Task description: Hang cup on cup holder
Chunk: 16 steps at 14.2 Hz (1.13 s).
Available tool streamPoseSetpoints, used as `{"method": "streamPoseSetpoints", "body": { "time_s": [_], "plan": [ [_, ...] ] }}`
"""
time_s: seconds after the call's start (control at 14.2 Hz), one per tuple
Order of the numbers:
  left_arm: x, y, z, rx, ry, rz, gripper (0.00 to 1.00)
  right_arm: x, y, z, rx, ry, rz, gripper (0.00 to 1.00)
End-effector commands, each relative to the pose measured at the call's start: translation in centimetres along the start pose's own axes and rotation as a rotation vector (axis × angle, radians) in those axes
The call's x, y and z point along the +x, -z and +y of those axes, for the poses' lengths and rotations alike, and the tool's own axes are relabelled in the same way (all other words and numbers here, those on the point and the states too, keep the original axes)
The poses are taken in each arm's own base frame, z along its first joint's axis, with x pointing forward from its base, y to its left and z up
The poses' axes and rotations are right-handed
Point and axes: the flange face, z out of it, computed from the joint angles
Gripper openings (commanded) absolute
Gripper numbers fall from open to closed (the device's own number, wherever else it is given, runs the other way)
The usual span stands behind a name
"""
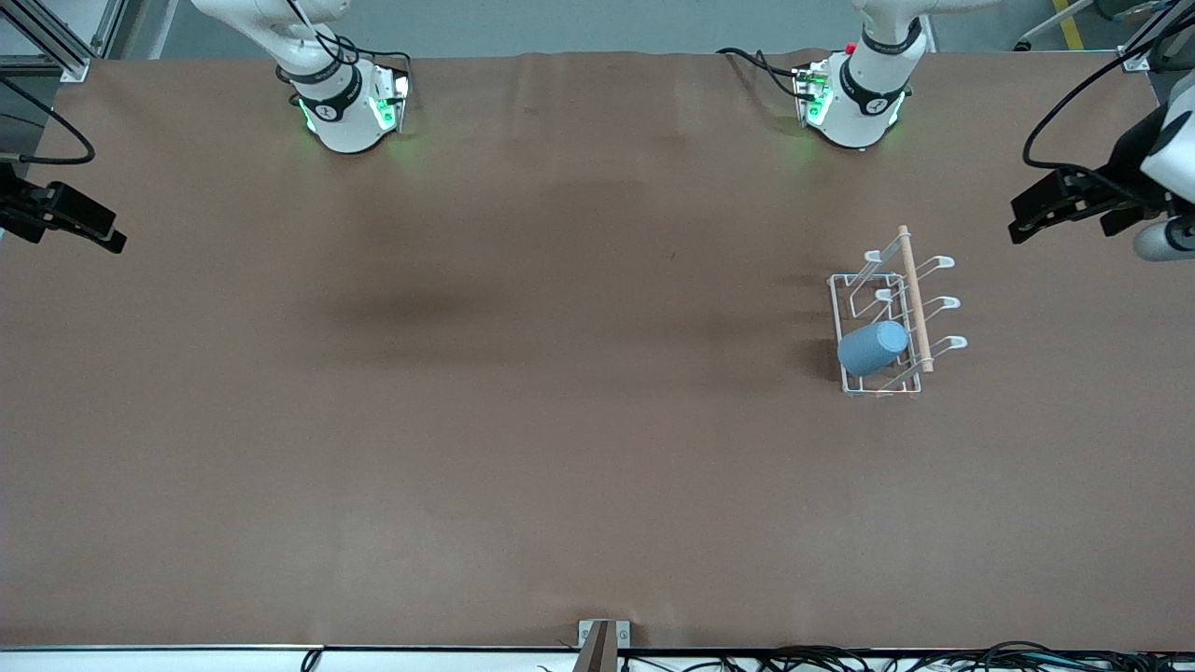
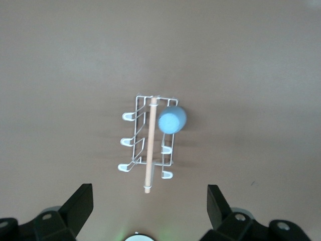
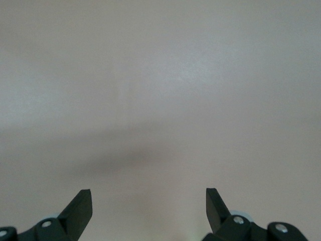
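**Cup on its prong, both arms clear**

The cup [image 1: 873, 347] sits mouth-down over a prong at the end of the rack [image 1: 854, 280] nearest the front camera, so the hanging looks done. The left gripper [image 2: 150, 201] hangs high, jaws spread wide and holding nothing, rack and cup far below the gap between them. Best to leave the rack alone. The right gripper [image 3: 149, 201], also spread and empty, waits over bare table [image 1: 467, 420].

The cup is matte blue plastic, tapered; the rack thin white wire under a pale wooden rod [image 1: 913, 299].
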Motion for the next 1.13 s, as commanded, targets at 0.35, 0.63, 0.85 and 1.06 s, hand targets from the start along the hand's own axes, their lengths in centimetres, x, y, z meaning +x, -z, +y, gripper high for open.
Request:
{"method": "streamPoseSetpoints", "body": {
  "time_s": [0.35,0.63,0.85,1.06],
  "plan": [
    [-5.3,-3.4,-0.9,0.022,-0.026,0.037,1.00,-0.5,-0.1,0.0,-0.010,0.009,-0.002,1.00],
    [-5.0,-2.9,-0.2,0.020,-0.061,0.043,1.00,-0.4,-0.2,-0.1,-0.008,0.010,-0.003,1.00],
    [-4.0,-2.4,-0.2,0.007,-0.073,0.053,1.00,-0.5,-0.1,-0.1,-0.008,0.010,-0.002,1.00],
    [-3.8,-2.3,0.1,0.003,-0.078,0.055,1.00,-0.4,-0.2,-0.1,-0.008,0.010,-0.003,1.00]
  ]
}}
